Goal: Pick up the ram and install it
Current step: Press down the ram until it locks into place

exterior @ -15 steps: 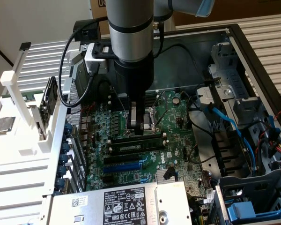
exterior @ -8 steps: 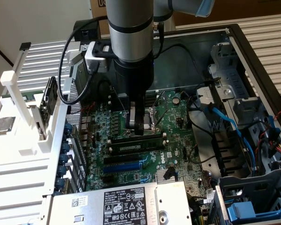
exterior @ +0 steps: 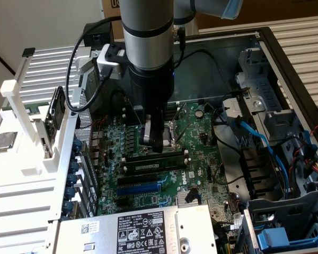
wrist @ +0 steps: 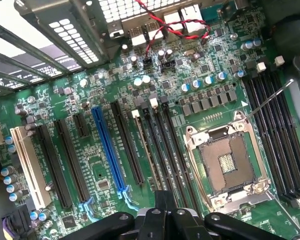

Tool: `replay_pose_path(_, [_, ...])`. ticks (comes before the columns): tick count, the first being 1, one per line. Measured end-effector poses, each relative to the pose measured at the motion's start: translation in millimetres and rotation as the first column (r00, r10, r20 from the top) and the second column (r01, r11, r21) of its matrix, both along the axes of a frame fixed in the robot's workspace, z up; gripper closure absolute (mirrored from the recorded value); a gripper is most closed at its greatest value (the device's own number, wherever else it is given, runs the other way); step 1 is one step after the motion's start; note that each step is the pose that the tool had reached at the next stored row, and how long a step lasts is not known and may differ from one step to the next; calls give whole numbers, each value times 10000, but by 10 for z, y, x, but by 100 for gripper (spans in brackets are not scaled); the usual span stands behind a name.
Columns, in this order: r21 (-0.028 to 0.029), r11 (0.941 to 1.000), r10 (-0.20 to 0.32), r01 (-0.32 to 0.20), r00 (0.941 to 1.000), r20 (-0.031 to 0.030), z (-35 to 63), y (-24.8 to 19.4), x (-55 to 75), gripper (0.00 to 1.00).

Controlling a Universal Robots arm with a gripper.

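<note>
The ram stands on edge in a long black memory slot on the green motherboard, its label facing the exterior camera. In the wrist view the ram shows edge-on as a thin brownish strip in the memory slot farthest from the CPU socket. My gripper hangs just above the neighbouring slot, on the socket side of the ram. Its black fingers are shut together, with nothing visible between them. The gripper points down over the near ends of the memory slots.
The board lies inside an open PC case. A blue connector slot and black expansion slots lie beside the ram. Other memory slots lie past the socket. A labelled metal box is in front. A drive cage with blue cables is at the exterior view's right.
</note>
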State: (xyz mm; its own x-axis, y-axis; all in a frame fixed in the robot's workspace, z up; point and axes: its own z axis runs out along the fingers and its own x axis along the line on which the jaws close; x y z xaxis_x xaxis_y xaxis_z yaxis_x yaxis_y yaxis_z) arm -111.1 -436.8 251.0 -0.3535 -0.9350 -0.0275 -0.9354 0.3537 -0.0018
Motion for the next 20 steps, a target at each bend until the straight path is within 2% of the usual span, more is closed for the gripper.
replay_pose_path(3, [1, 9988, -495, 495, 9988, 1, -2, 0, 0, 89])
replay_pose_path(6, [1, 9952, -981, 981, 9952, 0, -5, 0, 0, 89])
replay_pose_path(11, [1, 9837, -1799, 1799, 9837, 1, -8, 0, 0, 89])
replay_pose_path(13, [1, 9771, -2126, 2126, 9771, 1, -8, 0, 0, 89])
replay_pose_path(14, [1, 9697, -2443, 2443, 9697, 1, -9, 0, 0, 89])
replay_pose_path(20, [1, 9408, -3390, 3390, 9408, 1, -11, 0, 0, 89])
